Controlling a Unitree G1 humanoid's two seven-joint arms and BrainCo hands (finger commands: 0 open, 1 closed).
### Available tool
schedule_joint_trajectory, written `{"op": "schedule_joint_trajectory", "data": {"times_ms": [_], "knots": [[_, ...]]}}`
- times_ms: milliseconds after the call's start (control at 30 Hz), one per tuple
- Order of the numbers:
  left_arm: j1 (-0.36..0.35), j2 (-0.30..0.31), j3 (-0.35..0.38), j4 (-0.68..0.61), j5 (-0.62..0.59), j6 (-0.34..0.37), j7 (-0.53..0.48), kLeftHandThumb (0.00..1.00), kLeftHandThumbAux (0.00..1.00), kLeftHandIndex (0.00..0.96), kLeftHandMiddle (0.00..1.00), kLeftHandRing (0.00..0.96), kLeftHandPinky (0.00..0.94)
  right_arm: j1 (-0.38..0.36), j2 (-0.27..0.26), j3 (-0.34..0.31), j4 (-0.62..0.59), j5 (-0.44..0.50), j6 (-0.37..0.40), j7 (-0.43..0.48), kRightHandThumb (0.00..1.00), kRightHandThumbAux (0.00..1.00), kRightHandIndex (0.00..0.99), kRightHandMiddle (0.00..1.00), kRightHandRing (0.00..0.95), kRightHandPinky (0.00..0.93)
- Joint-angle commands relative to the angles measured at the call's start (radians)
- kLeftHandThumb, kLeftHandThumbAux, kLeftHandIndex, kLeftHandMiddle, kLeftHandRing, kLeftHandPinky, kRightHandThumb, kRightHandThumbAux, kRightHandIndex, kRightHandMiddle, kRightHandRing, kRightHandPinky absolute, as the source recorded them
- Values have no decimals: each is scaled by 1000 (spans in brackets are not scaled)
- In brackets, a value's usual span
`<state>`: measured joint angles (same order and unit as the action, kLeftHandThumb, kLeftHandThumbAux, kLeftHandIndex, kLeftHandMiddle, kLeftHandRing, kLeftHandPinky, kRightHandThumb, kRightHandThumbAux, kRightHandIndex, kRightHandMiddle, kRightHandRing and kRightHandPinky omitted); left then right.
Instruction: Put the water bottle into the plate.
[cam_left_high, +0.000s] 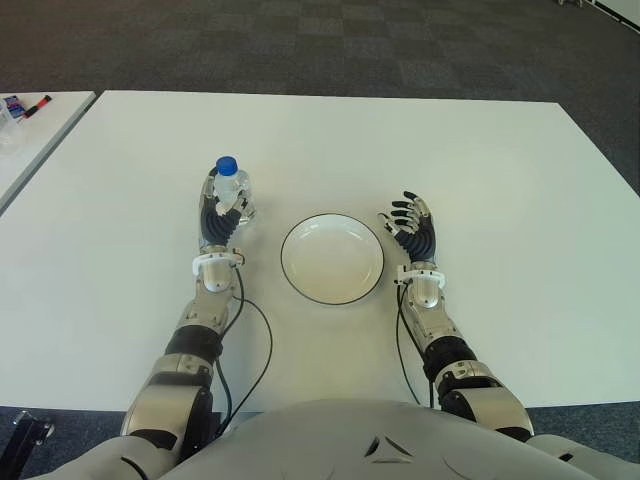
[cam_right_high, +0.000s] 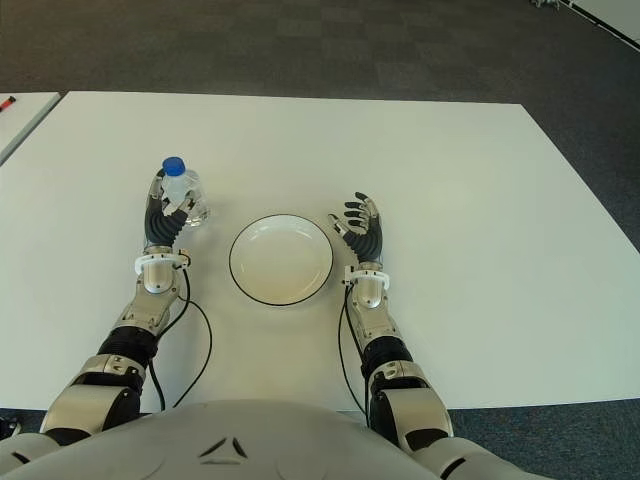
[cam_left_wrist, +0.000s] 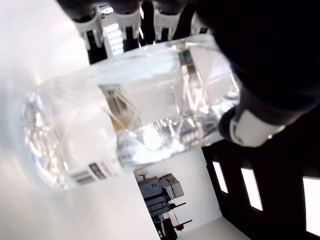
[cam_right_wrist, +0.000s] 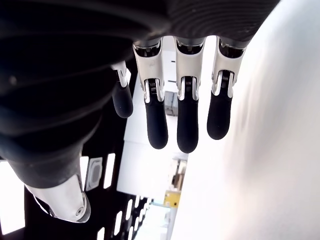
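Bottle (cam_left_high: 232, 189) in left hand (cam_left_high: 218, 218), beside plate (cam_left_high: 300, 285) rim.

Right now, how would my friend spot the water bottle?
Find the white table, then the round plate in its middle. On the plate's left, the left hand grips the water bottle: clear, upright, the only thing with a blue cap.

Clear water bottle (cam_left_high: 233, 192) with blue cap; white, dark-rimmed plate (cam_left_high: 332, 259).
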<state>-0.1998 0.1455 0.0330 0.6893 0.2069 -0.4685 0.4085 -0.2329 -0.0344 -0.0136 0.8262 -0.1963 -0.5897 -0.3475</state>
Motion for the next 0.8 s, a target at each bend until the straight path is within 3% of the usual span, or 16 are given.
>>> {"op": "schedule_joint_trajectory", "data": {"times_ms": [33, 400, 800], "knots": [[2, 8, 8, 35, -1, 13, -9, 545, 567, 4, 85, 124, 222, 42, -3, -1, 34, 4, 27, 3, 702, 732, 175, 349, 367, 377], [-4, 24, -4, 59, 38, -7, 23, 693, 498, 76, 225, 264, 353, 43, -5, 1, 33, 1, 29, 4, 707, 740, 177, 354, 369, 380], [-12, 43, -18, 89, 79, -39, 58, 772, 467, 128, 318, 362, 414, 41, -4, 0, 36, 1, 28, 0, 711, 740, 180, 357, 370, 377]]}}
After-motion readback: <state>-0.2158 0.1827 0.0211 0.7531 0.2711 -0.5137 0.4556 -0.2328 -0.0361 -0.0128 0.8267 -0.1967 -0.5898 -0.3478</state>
